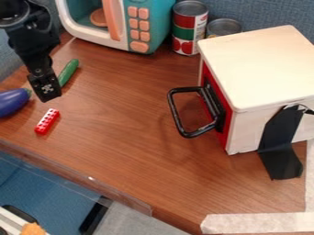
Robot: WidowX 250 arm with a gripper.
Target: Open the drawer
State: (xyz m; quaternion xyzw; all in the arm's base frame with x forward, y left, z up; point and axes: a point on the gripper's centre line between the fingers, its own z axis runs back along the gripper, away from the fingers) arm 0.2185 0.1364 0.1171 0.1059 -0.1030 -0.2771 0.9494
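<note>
My black gripper (47, 88) hangs at the left of the camera view, over the table between the eggplant and the cucumber, well to the left of the drawer box. The white box (260, 64) stands at the right. Its red drawer front (224, 120) faces left and sits flush against the box. A black loop handle (176, 112) sticks out from that front toward the left. A wide gap of table lies between the gripper and the handle.
A purple eggplant (12, 102), green cucumber (69, 72) and red brick (47, 121) lie around the gripper. A toy microwave (144, 25) and cans (189, 27) stand at the back. Black tape (279, 144) holds the box to the table (135, 151).
</note>
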